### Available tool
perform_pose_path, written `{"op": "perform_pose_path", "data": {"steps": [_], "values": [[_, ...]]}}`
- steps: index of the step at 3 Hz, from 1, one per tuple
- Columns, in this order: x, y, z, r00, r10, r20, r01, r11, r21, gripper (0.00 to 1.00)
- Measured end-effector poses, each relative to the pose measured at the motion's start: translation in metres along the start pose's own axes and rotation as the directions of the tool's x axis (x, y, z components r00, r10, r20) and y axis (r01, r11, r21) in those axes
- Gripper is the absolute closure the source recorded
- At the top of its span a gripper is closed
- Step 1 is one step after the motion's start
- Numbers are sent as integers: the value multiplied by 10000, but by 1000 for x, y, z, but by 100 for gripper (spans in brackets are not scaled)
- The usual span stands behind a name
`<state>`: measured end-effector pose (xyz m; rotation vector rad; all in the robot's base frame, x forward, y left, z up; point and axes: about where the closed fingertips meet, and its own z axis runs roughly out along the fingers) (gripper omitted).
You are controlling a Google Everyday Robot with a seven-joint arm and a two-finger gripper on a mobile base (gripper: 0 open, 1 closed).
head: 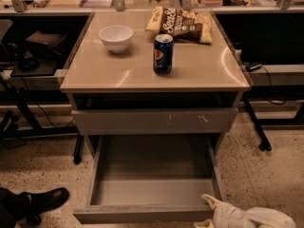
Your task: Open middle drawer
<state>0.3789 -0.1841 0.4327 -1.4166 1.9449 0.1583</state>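
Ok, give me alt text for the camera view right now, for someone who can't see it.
The middle drawer stands pulled out wide, its shallow grey tray exposed, with the gripper at its front right corner. Above it a scratched drawer face is shut; the tabletop holds a white bowl, a Pepsi can and a chip bag.

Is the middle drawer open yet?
Open: the middle drawer is pulled far out beneath the scratched drawer face, its tray floor exposed. The gripper sits at its front right corner.
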Motion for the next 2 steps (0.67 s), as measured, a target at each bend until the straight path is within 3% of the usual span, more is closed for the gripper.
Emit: {"op": "perform_pose_path", "data": {"steps": [1, 2], "values": [[0, 0, 0, 10000, 0, 0, 0, 10000, 0, 0], [0, 0, 0, 10000, 0, 0, 0, 10000, 0, 0]]}}
